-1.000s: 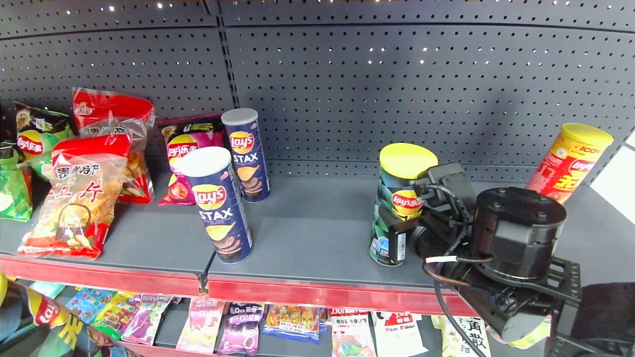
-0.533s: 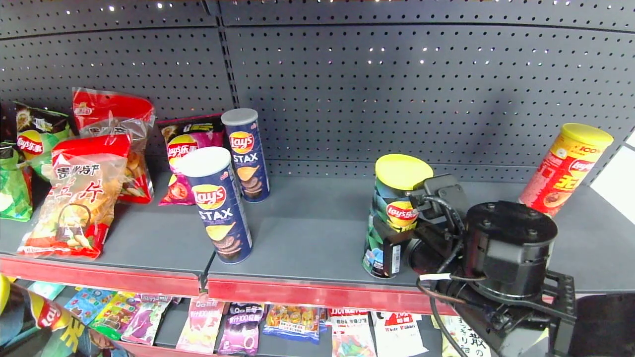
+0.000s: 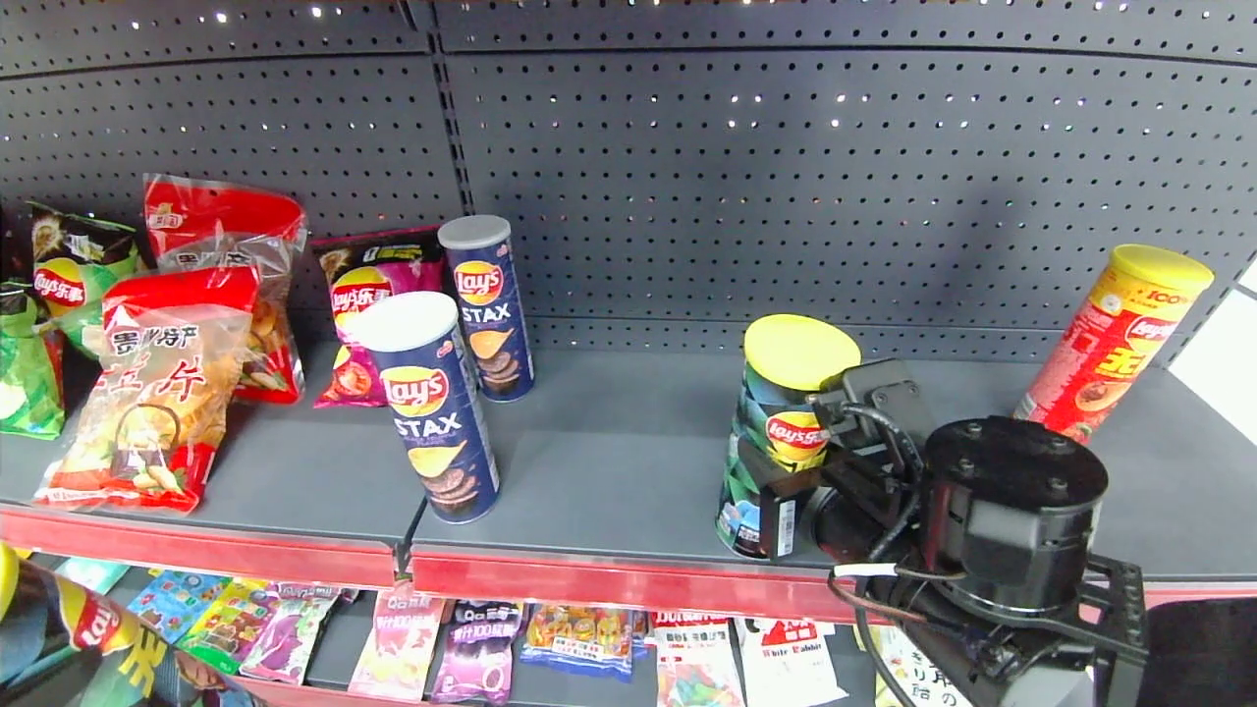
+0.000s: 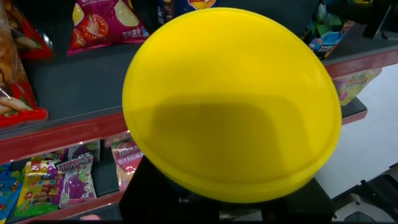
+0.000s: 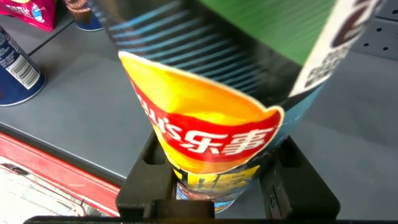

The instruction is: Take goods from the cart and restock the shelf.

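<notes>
A dark green chip can with a yellow lid (image 3: 791,412) is slightly tilted at the shelf's (image 3: 609,462) front right, its base near the red front edge. My right gripper (image 3: 786,486) is shut on the can's lower body from the right. The right wrist view has that can (image 5: 211,118) between the fingers (image 5: 149,183). At the lower left, below the shelf, is a second can with a dark and yellow label (image 3: 69,628). Its yellow lid (image 4: 230,99) faces the left wrist camera, and my left gripper (image 4: 224,202) is shut on it underneath.
Two blue cans (image 3: 432,407) (image 3: 488,304) stand left of the middle. A red can with a yellow lid (image 3: 1115,339) leans at the far right. Snack bags (image 3: 162,383) crowd the left end. More bags (image 3: 579,638) lie on the lower shelf. Between the blue cans and the green can the shelf is bare.
My right gripper has brought the green can down and towards the shelf's front edge. The left arm and its can have barely moved.
</notes>
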{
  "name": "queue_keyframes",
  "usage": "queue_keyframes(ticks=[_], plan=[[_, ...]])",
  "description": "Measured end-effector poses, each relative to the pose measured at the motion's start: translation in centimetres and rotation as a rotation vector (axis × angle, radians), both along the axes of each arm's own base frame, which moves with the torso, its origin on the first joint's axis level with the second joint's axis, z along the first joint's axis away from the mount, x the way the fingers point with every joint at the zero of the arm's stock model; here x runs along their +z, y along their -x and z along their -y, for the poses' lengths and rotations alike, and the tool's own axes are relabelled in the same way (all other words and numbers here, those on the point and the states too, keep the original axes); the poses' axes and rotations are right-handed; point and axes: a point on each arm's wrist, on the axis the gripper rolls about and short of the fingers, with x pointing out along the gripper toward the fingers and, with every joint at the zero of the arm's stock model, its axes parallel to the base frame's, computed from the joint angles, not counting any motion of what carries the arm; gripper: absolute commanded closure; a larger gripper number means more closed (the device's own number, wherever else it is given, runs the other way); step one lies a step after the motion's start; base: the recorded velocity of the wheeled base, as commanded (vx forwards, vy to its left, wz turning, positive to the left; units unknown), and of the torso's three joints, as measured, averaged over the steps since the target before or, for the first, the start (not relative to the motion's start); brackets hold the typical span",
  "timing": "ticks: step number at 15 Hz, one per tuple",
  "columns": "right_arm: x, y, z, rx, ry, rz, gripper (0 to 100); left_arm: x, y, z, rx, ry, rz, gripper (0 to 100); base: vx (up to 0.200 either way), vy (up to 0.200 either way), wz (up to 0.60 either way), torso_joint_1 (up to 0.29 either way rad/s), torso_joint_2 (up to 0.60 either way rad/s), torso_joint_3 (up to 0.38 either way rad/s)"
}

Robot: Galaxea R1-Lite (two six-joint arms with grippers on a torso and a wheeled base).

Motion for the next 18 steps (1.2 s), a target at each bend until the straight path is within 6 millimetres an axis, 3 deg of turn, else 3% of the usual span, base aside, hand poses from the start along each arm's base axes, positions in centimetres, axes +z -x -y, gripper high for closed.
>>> queue_keyframes(ticks=[5,6,18], plan=[[-0.2,0.1,-0.1,0.01,0.004,-0.006,100,0.0,0.1,0.0,0.0,0.0,0.001,100,0.0,0.0,0.0,0.0,0.0,0.0],[-0.1,0.1,-0.1,0.011,0.004,-0.007,0,0.0,0.0,0.0,0.0,0.0,0.001,100,0.0,0.0,0.0,0.0,0.0,0.0],[0.5,1.4,0.5,0.026,-0.007,0.004,0,-0.1,-0.1,0.0,-0.003,0.0,-0.005,100,0.0,0.0,0.0,0.0,0.0,0.0]])
